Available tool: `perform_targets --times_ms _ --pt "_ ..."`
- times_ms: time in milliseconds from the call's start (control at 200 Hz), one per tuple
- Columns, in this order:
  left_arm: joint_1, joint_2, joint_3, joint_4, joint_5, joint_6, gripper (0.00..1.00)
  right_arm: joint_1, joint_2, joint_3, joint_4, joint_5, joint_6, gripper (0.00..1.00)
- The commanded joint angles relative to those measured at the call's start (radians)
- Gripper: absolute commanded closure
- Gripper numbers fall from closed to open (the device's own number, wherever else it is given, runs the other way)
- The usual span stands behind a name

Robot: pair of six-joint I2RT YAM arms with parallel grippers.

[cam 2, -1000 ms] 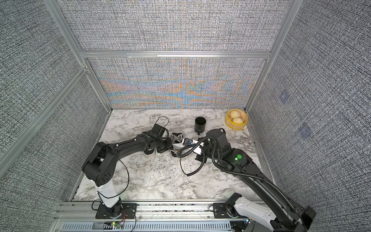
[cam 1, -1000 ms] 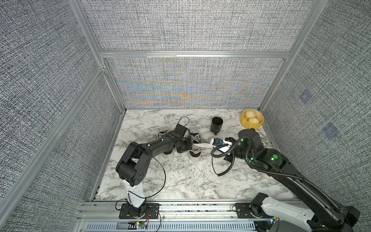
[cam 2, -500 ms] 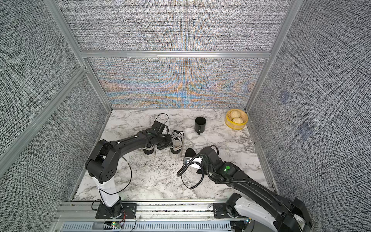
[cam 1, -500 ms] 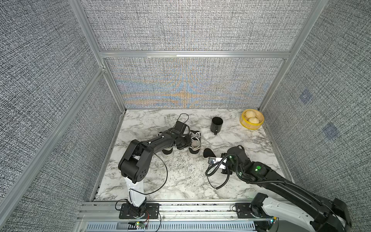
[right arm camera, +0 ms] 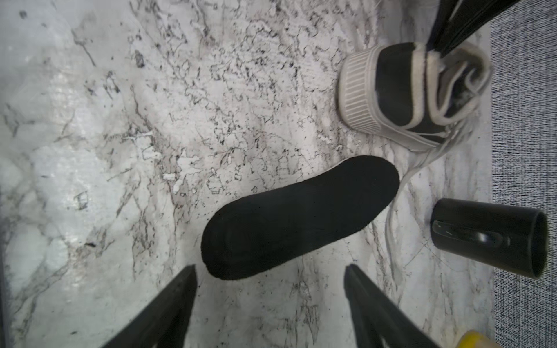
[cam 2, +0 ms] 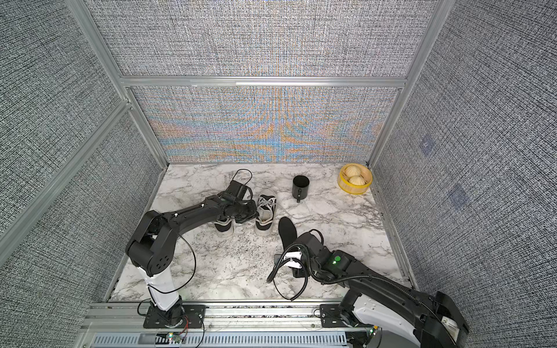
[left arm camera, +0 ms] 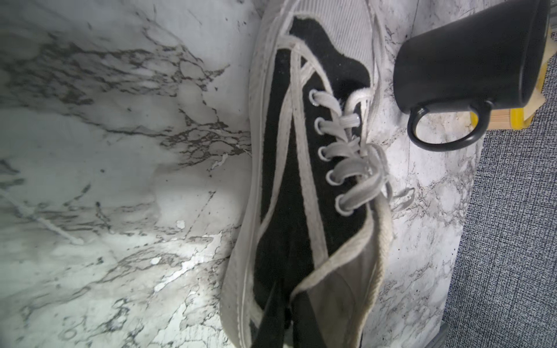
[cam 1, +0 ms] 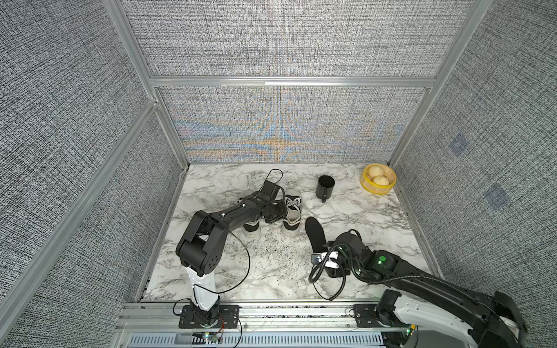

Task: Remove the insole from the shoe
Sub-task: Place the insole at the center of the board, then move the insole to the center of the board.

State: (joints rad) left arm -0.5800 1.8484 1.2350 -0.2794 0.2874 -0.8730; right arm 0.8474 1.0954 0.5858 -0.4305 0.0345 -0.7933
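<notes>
The black insole point(cam 1: 314, 235) point(cam 2: 286, 232) point(right arm camera: 298, 217) lies flat on the marble table, outside the shoe and just right of it. The shoe point(cam 1: 291, 214) point(cam 2: 265, 216) point(left arm camera: 313, 168) is a black and white laced sneaker standing upright. My left gripper point(left arm camera: 286, 289) point(cam 1: 278, 214) is shut on the left side of the shoe's collar, one finger inside and one outside. My right gripper point(right arm camera: 269, 268) stands open and low over the table. The insole's near end sits below its fingertips point(right arm camera: 184, 289) without touching them.
A second sneaker point(cam 1: 251, 230) point(cam 2: 224, 228) lies partly under my left arm. A black mug point(cam 1: 325, 188) point(left arm camera: 470, 57) point(right arm camera: 488, 238) stands behind the shoes. A yellow basket point(cam 1: 366, 186) point(cam 2: 343, 183) with two buns sits in the back right corner. A loose white lace point(cam 1: 313, 214) trails beside the shoe.
My right gripper pulled back from the shoe toward the table's front with the insole, then opened and left it lying on the table. The left gripper stays on the shoe.
</notes>
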Motion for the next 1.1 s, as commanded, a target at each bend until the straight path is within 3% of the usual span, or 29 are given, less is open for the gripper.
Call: perform_targets --times_ms 0,110,195,305,380,460,670,1096 --pt "0.001 -0.019 0.012 -0.003 -0.009 0.002 0.85 0.002 -0.011 0.087 -0.035 -0.032 0.137 0.05" --pt "0.001 -0.042 0.018 -0.004 -0.012 0.005 0.82 0.001 0.017 0.188 -0.002 -0.040 0.408 0.04" --pt "0.002 -0.069 0.017 -0.005 -0.017 0.003 0.76 0.001 0.075 0.246 0.037 0.024 0.766 0.08" --pt "0.006 -0.115 0.006 -0.014 -0.050 0.007 0.67 -0.015 0.162 0.223 0.003 0.157 1.210 0.09" --pt "0.009 -0.159 -0.001 -0.030 -0.078 0.017 0.62 -0.073 0.238 0.162 -0.032 0.096 1.376 0.08" --pt "0.016 -0.204 -0.009 -0.051 -0.101 0.024 0.58 -0.111 0.321 0.156 -0.029 0.016 1.420 0.06" --pt "0.029 -0.350 -0.052 -0.144 -0.196 0.045 0.42 -0.135 0.524 0.271 0.000 -0.065 1.333 0.02" --pt "0.061 -0.580 -0.238 -0.229 -0.330 0.019 0.37 -0.149 0.716 0.385 -0.077 0.116 1.361 0.02"
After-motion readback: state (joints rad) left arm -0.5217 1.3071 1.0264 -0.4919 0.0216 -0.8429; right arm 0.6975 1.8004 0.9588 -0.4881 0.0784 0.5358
